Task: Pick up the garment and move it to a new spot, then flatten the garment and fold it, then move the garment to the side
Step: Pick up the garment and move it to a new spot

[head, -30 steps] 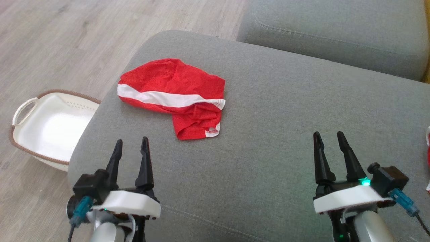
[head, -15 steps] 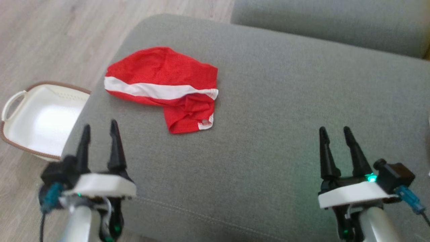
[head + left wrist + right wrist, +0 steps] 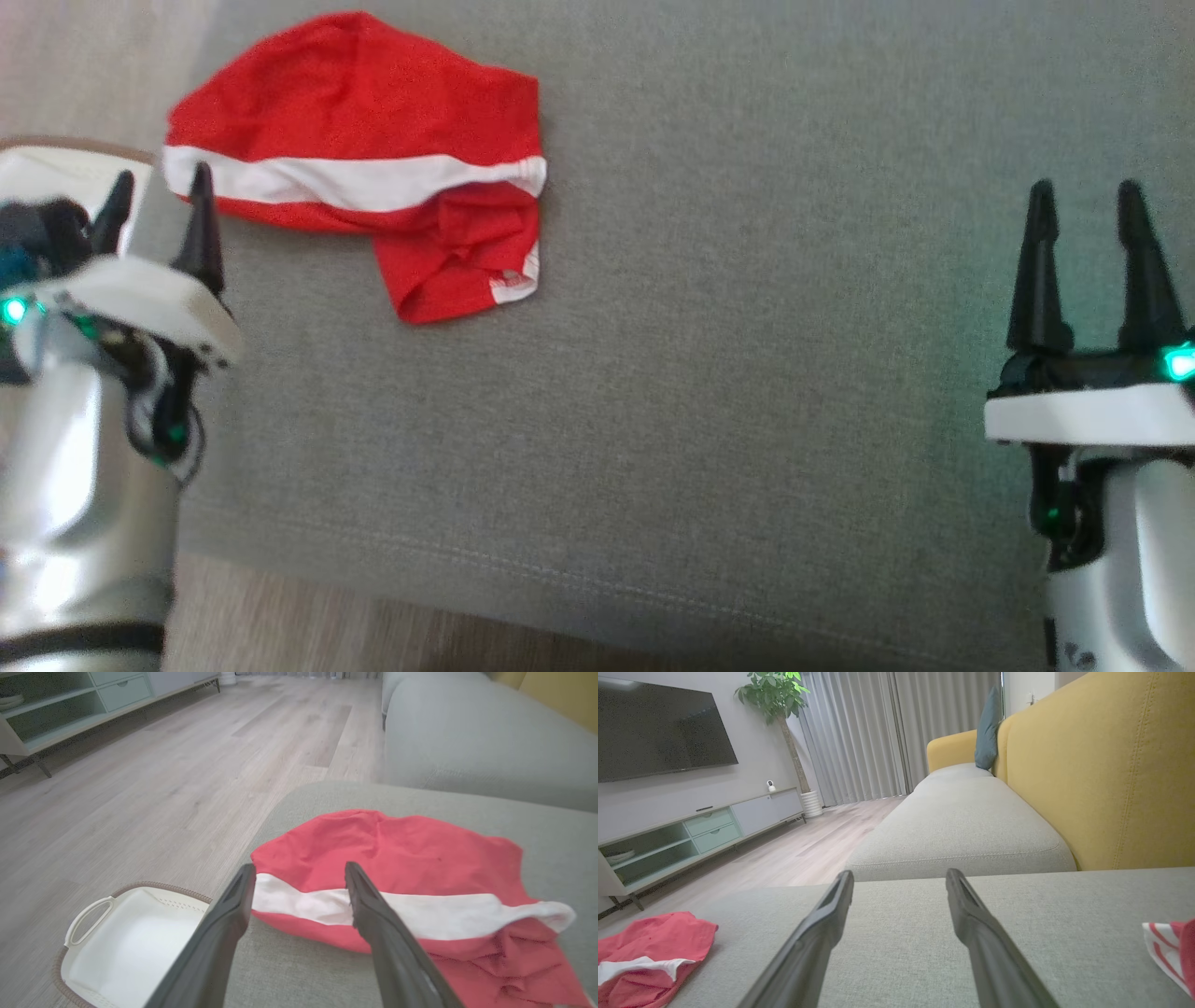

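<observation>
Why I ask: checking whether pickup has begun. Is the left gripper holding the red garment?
No: in the left wrist view the left gripper stands wide open at the edge of the garment, pinching no cloth.

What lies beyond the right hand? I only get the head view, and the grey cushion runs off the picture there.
Observer: The right wrist view shows a red-and-white striped cloth on the cushion, at that view's right edge.
Operator: And the white sliver at my left edge?
Observer: A white basket with a handle, standing on the wood floor beside the cushion.
Operator: Has this sofa a back?
Observer: Yes, a yellow backrest rises along the cushions, in the right wrist view.
</observation>
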Tool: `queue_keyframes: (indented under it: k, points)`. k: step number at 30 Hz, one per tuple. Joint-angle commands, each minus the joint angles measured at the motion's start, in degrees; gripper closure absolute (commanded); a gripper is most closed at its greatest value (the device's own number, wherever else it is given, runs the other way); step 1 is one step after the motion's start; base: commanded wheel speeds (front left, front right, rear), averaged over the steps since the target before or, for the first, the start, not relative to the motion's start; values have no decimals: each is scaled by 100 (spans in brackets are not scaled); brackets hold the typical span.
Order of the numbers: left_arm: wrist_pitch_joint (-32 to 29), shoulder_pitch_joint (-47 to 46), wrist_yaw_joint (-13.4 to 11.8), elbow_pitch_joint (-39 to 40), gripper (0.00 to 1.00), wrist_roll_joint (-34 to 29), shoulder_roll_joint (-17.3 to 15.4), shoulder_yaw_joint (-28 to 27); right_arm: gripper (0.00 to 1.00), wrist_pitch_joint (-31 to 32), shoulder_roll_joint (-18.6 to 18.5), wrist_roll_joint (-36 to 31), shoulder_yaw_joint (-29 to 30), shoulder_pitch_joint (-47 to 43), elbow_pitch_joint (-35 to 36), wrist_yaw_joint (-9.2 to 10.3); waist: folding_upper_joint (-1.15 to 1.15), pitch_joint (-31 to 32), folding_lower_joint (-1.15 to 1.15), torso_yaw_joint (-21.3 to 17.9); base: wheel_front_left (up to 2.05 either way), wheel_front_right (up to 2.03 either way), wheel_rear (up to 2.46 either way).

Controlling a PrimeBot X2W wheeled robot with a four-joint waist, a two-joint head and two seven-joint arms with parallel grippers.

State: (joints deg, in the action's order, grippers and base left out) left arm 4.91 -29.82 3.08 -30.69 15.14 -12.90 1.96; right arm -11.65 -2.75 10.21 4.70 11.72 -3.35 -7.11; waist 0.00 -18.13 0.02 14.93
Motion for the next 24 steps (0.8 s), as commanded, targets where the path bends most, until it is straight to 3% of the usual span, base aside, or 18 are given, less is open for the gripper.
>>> queue_keyframes:
  k: [1, 10, 20, 21, 22, 24]
  points:
    - [-139, -339, 25, -38, 0, -7, -356, -149, 0, 62, -13, -65, -108, 186, 313, -37, 0, -342, -2, -165, 0, 0, 0]
    - [-1114, -1494, 228, -1644, 0, -92, -781, 139, 0, 338, -13, -185, -83, 292, 891, -37, 0, -842, -2, -411, 0, 0, 0]
    - [-1446, -2124, 355, -2722, 0, -19, -923, 332, 0, 406, -13, -244, -69, 351, 1105, -37, 0, -1166, -2, -639, 0, 0, 0]
    - [-1488, -2158, 371, -2804, 12, 3, -922, 359, 0, 403, -13, -243, -58, 351, 1109, -37, 0, -1174, -2, -653, 0, 0, 0]
    - [-1482, -2187, 387, -2852, 100, 18, -921, 397, 0, 398, -13, -241, -50, 351, 1109, -37, 0, -1178, -2, -663, 0, 0, 0]
    - [-1389, -2228, 407, -2906, 100, 55, -913, 454, 0, 378, -13, -231, -34, 344, 1085, -37, 0, -1154, -2, -675, 0, 0, 0]
